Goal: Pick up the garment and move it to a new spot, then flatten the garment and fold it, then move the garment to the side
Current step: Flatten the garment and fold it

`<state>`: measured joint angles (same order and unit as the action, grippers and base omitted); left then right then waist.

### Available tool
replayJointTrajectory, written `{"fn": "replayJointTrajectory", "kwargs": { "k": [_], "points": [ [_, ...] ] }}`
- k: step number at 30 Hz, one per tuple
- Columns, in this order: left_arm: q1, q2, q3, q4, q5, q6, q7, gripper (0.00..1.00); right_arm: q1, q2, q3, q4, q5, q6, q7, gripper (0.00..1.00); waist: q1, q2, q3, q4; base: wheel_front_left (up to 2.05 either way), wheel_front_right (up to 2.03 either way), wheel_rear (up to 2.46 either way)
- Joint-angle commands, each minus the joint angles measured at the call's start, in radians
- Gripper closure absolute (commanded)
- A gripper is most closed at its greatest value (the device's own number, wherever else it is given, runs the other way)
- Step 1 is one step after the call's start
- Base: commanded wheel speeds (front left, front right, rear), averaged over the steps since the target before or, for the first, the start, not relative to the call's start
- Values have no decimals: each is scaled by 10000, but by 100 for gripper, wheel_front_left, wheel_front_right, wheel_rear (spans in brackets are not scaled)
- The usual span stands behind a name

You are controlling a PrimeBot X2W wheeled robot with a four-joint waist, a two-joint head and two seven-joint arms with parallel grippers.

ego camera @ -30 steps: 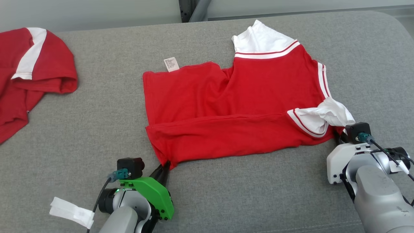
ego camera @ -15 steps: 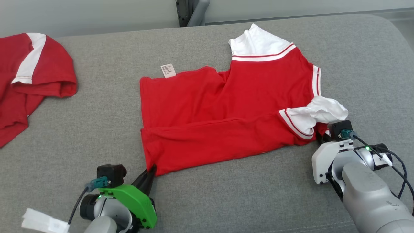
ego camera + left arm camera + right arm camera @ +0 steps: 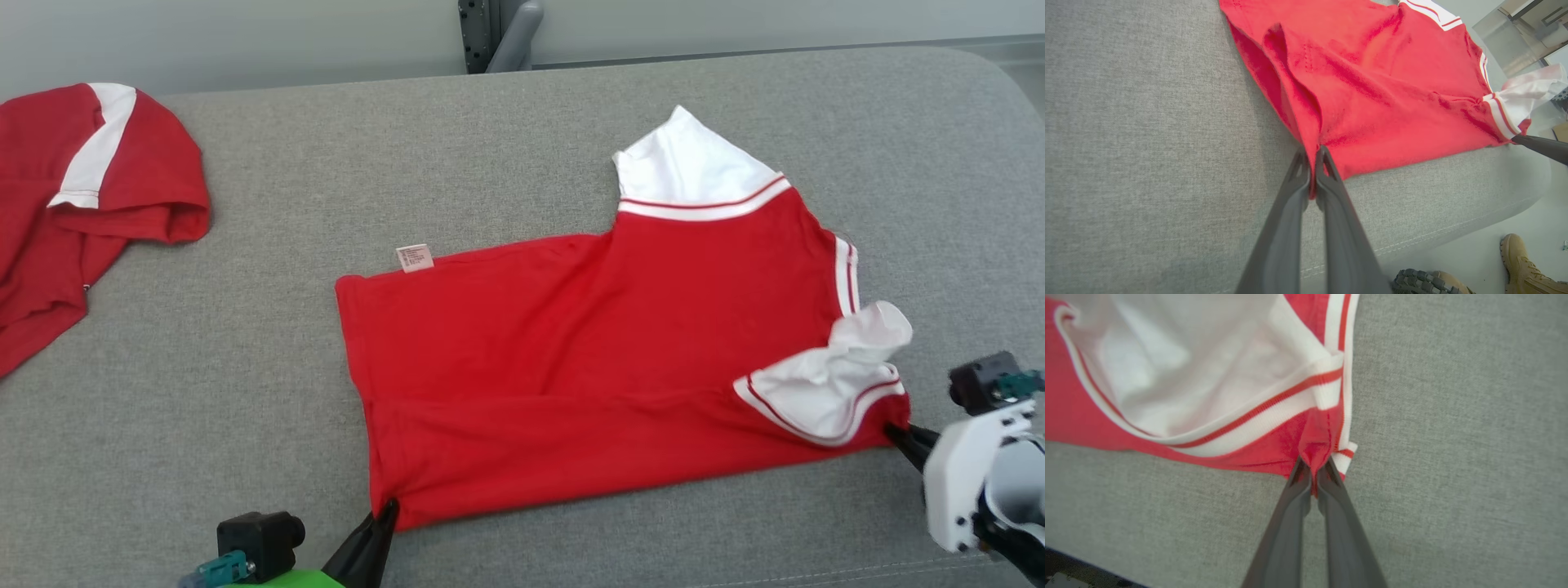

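So the shirt (image 3: 588,367) is lying mostly flat on the grey cushion (image 3: 245,367), a bit right of centre in the head view, with its near long edge folded over into a band. Left gripper (image 3: 384,513) is clamped tight on the hem corner at the shirt's 7 o'clock, with red cloth pinched between its fingers. Right gripper (image 3: 894,430) is doing the same at 4 o'clock, closed on the red bit just below the near sleeve (image 3: 816,388), which is white and kinda bunched up. The far sleeve (image 3: 694,167) pokes out flat at 1 o'clock. A little tag (image 3: 414,257) sticks out at the shirt's 10 o'clock corner. There's a second shirt (image 3: 82,204), also red, crumpled way over at 10 o'clock of the view, well apart. The left wrist cam also catches a tan boot (image 3: 1527,265) on the floor at 5 o'clock.
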<state>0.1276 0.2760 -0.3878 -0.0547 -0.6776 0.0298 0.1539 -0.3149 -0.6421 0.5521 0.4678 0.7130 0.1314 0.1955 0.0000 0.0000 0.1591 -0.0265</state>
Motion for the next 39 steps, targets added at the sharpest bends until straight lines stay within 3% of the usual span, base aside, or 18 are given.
{"fn": "replayJointTrajectory", "kwargs": {
  "k": [1, 4, 6, 12, 13, 14, 15, 16, 21, 27, 30, 34, 39],
  "points": [
    [235, 98, 82, -233, -57, 105, 32, 100, 703, -539, -304, -796, 491, -15, 325, 100, 0, 0, 62, 30, 0, 0, 0],
    [483, 176, 135, -544, -126, 238, 105, 100, 1942, -1444, -1145, -2247, 1084, -16, 857, 100, 0, 0, 148, 6, 0, 0, 0],
    [602, 239, 157, -612, -131, 339, 194, 100, 2525, -1625, -1750, -2943, 1171, -16, 1121, 100, 0, 0, 239, -97, 0, 0, 0],
    [868, 188, -163, -466, -156, 387, 471, 100, 3391, -1035, -2719, -3885, 639, -16, 1926, 100, 0, 0, 367, -254, 0, 0, 0],
    [872, 130, -160, -418, -191, 443, 483, 100, 3451, -894, -2809, -3956, 471, -15, 1999, 69, 0, 0, 376, -261, 0, 0, 0],
    [863, 83, -142, -370, -217, 487, 458, 84, 3533, -719, -2876, -4042, 342, -15, 2080, 10, 0, 0, 379, -259, 0, 0, 0],
    [836, 55, -135, -302, -219, 511, 415, 53, 3615, -597, -2946, -4097, 254, -15, 2152, 0, 0, 0, 380, -253, 0, 0, 0],
    [815, 23, -94, -223, -208, 578, 374, 0, 3685, -502, -3056, -4150, 148, -15, 2225, 0, 0, 0, 381, -246, 0, 0, 0],
    [920, 7, 55, -153, -211, 805, 286, 0, 3829, -310, -3690, -4479, -298, -15, 2448, 0, 0, 0, 392, -277, 0, 0, 0],
    [881, 471, 694, -985, -126, 1186, 129, 0, 3383, 15, -4973, -5810, -532, -16, 2606, 0, 0, 0, 588, -319, 0, 0, 0],
    [202, 835, 802, -1170, 94, 1076, 386, 0, 2799, 241, -5211, -5978, -1064, -10, 2744, 0, 0, 0, 830, -203, 0, 0, 0],
    [-1272, 890, 563, -672, 246, 711, 861, 0, 1165, 729, -5206, -5196, -2263, -16, 2535, 0, 0, 0, 1301, 68, 0, 0, 0],
    [-3710, 466, 189, 997, 421, 269, 1246, 0, -1201, 1661, -4353, -3312, -3462, -16, 1974, 0, 0, 0, 1998, 541, 0, 0, 0]
  ]
}}
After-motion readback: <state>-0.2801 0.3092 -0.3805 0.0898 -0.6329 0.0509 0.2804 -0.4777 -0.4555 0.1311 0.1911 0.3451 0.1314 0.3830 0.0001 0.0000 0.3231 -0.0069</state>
